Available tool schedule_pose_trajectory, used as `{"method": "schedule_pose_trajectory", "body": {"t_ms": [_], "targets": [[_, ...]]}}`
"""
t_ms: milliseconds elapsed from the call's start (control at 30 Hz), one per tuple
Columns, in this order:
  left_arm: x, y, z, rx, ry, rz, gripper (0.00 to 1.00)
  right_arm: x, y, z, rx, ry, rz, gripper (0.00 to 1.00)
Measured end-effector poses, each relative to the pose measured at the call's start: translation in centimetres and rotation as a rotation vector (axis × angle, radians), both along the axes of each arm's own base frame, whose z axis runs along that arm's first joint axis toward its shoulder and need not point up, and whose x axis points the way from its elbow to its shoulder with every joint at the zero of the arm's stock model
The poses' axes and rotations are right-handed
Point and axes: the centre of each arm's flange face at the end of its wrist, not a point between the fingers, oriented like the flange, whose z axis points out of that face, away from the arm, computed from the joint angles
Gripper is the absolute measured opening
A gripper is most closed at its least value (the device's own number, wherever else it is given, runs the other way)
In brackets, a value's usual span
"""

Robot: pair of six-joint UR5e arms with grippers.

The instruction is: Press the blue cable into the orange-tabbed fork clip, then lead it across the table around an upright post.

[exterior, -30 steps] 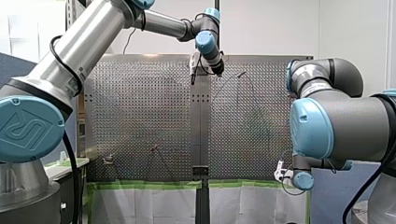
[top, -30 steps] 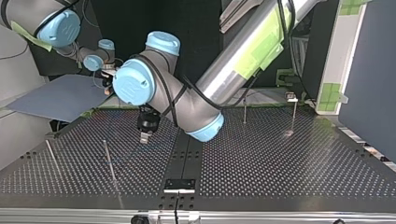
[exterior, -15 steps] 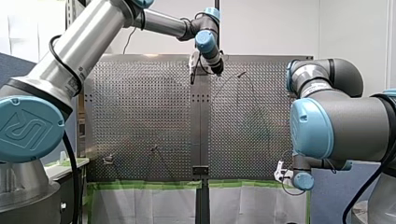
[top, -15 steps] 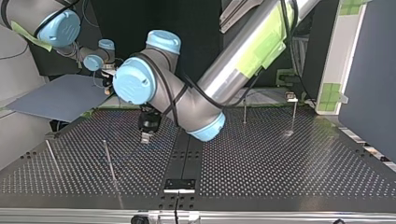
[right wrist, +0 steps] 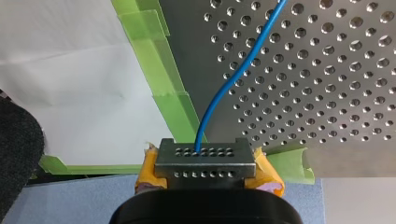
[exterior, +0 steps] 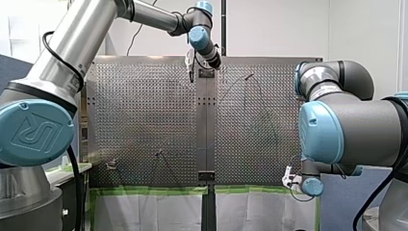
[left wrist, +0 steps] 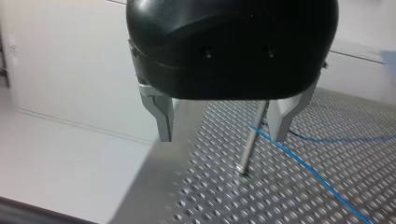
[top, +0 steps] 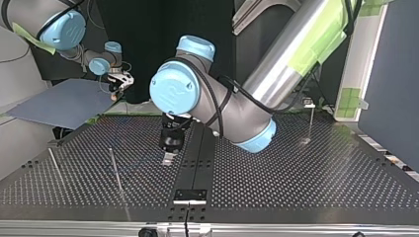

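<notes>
our left pincer (left wrist: 222,138) hangs open over the perforated table (left wrist: 280,196), holding nothing. an upright post (left wrist: 248,144) stands just ahead, between its fingers, and the blue cable (left wrist: 308,165) runs past that post. our right pincer (right wrist: 205,156) is clamped on the cable's end.

Blue cable (right wrist: 224,93) slack, post (left wrist: 250,140) upright!
Thin, it leaves my right gripper (right wrist: 205,151), curves over the perforated surface (right wrist: 327,70) and passes near the slim metal post.

My left gripper (top: 168,159) moved twd top view's right & nearer camera, near centre strip (top: 197,170)
</notes>
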Motion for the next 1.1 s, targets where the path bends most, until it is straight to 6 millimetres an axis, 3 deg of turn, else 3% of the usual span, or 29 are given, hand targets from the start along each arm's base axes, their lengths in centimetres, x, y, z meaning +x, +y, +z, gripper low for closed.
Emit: {"method": "schedule_pose_trajectory", "body": {"t_ms": [833, 967, 1100], "targets": [[-5.1, 3.3, 4.8, -0.226, -0.127, -0.125, 1.00, 0.1, -0.4, 0.2, -0.033, -0.008, 0.023, 0.00], [-4.8, 3.2, 3.3, -0.207, -0.131, -0.123, 1.00, 0.1, -0.4, 0.2, -0.034, -0.009, 0.023, 0.00], [-4.1, 2.3, -0.1, -0.171, -0.112, -0.127, 1.00, 0.2, -0.4, 0.2, -0.034, -0.009, 0.023, 0.00]]}}
